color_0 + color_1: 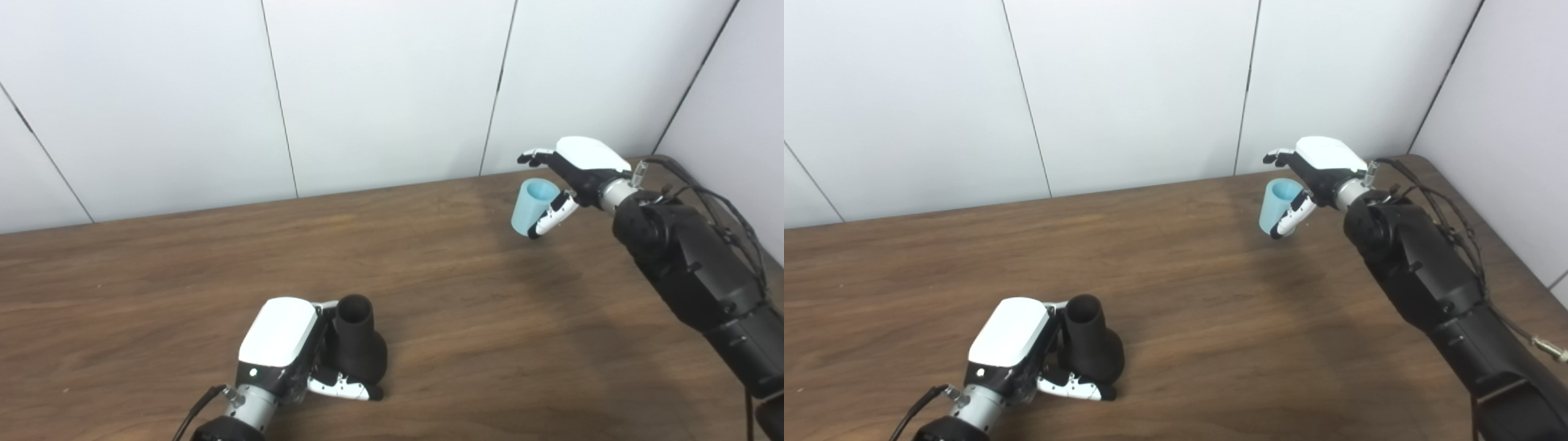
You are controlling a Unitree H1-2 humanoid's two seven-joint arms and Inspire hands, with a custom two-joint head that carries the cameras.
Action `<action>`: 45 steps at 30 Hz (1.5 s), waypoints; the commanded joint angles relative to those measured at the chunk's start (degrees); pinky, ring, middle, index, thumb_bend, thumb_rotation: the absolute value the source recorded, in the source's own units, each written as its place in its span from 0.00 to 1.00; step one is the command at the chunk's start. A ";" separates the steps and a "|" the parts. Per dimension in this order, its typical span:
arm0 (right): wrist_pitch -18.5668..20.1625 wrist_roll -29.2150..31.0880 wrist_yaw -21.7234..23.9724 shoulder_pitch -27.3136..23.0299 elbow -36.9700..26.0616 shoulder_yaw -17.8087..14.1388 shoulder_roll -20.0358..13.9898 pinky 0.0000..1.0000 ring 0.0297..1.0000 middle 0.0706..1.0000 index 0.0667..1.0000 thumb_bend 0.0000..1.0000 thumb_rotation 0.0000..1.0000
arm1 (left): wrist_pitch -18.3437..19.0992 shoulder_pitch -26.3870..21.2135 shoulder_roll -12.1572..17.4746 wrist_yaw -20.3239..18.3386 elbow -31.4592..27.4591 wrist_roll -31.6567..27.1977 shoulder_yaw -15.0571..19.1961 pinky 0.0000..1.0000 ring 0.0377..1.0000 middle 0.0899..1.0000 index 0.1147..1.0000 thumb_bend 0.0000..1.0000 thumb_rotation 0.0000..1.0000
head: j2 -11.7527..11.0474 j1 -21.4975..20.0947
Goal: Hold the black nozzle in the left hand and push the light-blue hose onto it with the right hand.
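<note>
The black nozzle [358,343] stands upright on the wooden table near the front left, narrow neck up. My left hand [288,343] is shut on the black nozzle, with the thumb across the front of its wide base and the fingers hidden behind it. The light-blue hose [530,205], a short tapered tube with its open end up, stands at the far right of the table. My right hand [579,168] is open around it: the fingers reach out past its top on the far side and the thumb lies along its near side. The hose also shows in the right eye view [1276,205].
The brown wooden table [465,318] runs back to white wall panels; a side wall closes the right. Cables [723,202] trail along my right forearm near the table's far right corner. A wide stretch of tabletop lies between nozzle and hose.
</note>
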 commanded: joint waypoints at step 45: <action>-6.70 -0.71 -9.01 -2.91 7.36 -0.93 0.15 0.34 0.43 0.51 0.41 0.50 0.00 | 1.95 2.45 1.15 -4.91 1.44 1.68 -1.34 0.31 0.35 0.42 0.42 0.53 0.00 | 1.05 0.25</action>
